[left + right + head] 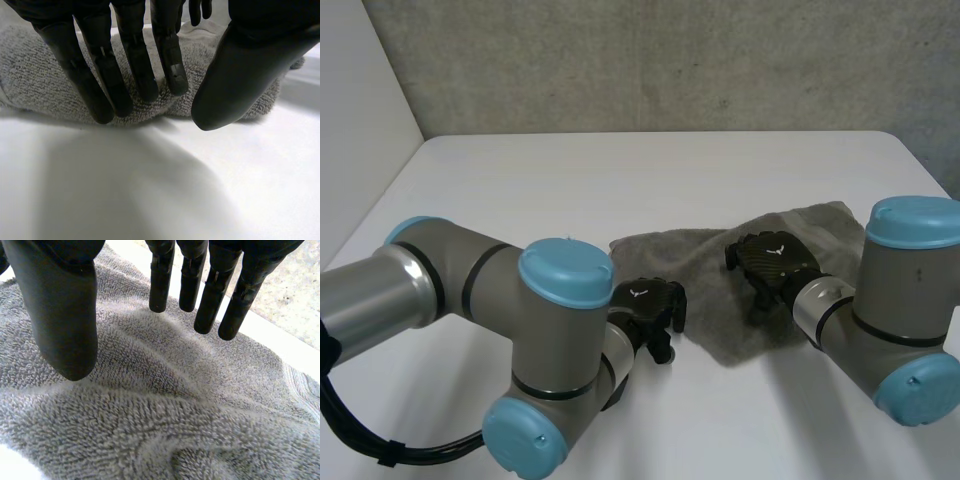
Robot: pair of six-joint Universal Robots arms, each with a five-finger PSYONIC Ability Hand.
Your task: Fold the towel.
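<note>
Head view: rumpled grey towel, edged by left robot hand, overhung by right robot hand; both held wide, presumably for grasping.

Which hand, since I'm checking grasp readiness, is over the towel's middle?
The right hand: its open fingers hang over the towel's middle, while the left hand is at the towel's edge.

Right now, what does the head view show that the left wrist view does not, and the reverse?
Head view adds: both arms, the towel's whole crumpled outline, the right hand over its middle. Left wrist view adds: the left hand's fingers are straight, tips at the towel's edge, thumb apart. Shared: towel, left hand, white table.
</note>
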